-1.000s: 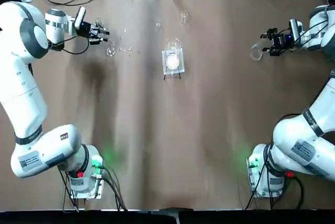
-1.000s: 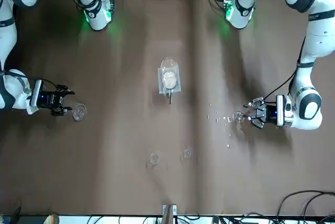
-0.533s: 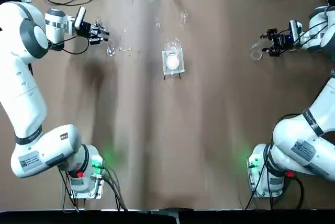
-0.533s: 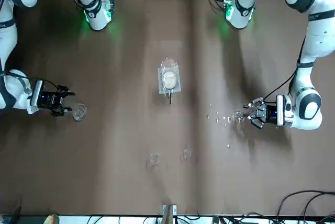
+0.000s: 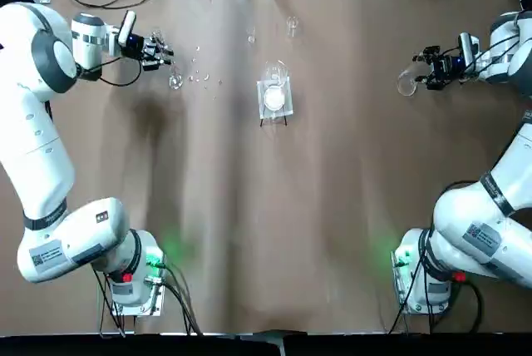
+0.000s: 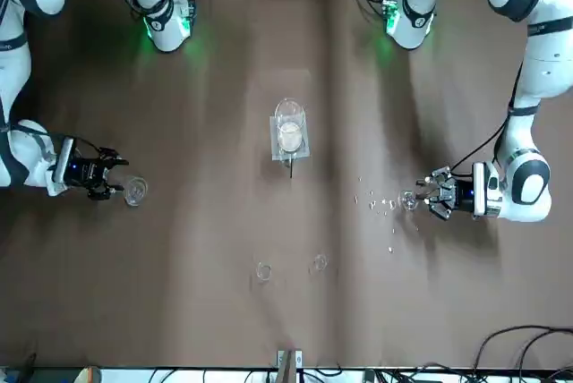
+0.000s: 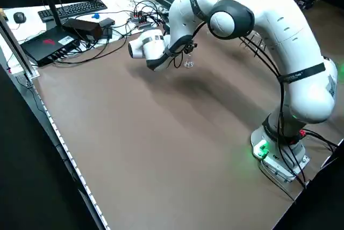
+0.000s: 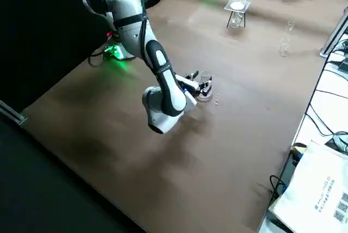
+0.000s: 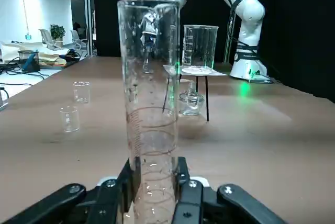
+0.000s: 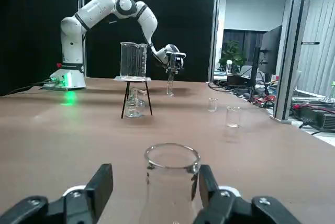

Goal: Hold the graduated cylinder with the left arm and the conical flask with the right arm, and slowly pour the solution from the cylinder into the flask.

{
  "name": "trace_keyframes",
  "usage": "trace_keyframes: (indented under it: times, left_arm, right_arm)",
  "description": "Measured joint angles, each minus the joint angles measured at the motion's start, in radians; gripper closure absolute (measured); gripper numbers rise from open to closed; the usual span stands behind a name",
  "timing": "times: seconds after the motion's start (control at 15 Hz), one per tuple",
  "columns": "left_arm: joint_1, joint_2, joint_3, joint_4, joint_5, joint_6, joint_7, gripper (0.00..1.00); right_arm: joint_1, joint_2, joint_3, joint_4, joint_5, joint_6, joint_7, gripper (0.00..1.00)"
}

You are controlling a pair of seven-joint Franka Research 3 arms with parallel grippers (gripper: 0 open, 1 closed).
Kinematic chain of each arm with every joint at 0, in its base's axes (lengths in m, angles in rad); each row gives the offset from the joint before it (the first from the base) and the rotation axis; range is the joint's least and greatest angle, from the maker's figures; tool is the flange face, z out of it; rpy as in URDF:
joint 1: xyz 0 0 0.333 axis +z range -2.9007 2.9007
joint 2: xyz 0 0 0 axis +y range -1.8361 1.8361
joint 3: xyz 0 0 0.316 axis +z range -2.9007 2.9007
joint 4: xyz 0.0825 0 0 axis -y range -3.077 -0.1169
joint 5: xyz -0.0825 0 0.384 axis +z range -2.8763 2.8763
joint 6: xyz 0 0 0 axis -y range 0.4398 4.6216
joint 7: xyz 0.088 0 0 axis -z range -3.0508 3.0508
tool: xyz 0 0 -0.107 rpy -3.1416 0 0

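Gripping the cylinder at table left, my left tool is closed on it; my right tool encloses the flask, far right. Tilting before aligning mouths risks spillage.

Barely anything is changing: the right arm is showing only a very slight shift in its upper links, which are edging a touch towards the square stand in the front view, while any movement of its claw relative to that stand is being too small to tell
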Motion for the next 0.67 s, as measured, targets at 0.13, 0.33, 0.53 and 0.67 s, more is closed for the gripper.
trace_keyframes:
  times: [0.13,0.33,0.53,0.67]
  left_arm:
    - [0.000,-0.001,-0.003,0.006,0.000,0.000,-0.001,0.66]
    - [-0.002,-0.017,-0.015,0.018,0.000,0.000,-0.020,0.66]
    - [-0.002,-0.056,-0.018,0.021,-0.001,0.000,-0.044,0.66]
    - [-0.008,-0.088,-0.018,0.022,-0.001,0.000,-0.084,0.66]
  right_arm:
    - [0.000,0.000,0.000,0.001,0.003,0.000,0.000,0.28]
    - [-0.002,0.000,-0.001,0.002,0.011,0.000,0.000,0.34]
    - [-0.003,0.000,-0.002,0.004,0.018,0.000,0.000,0.36]
    - [-0.003,0.000,-0.002,0.004,0.020,-0.001,0.000,0.36]
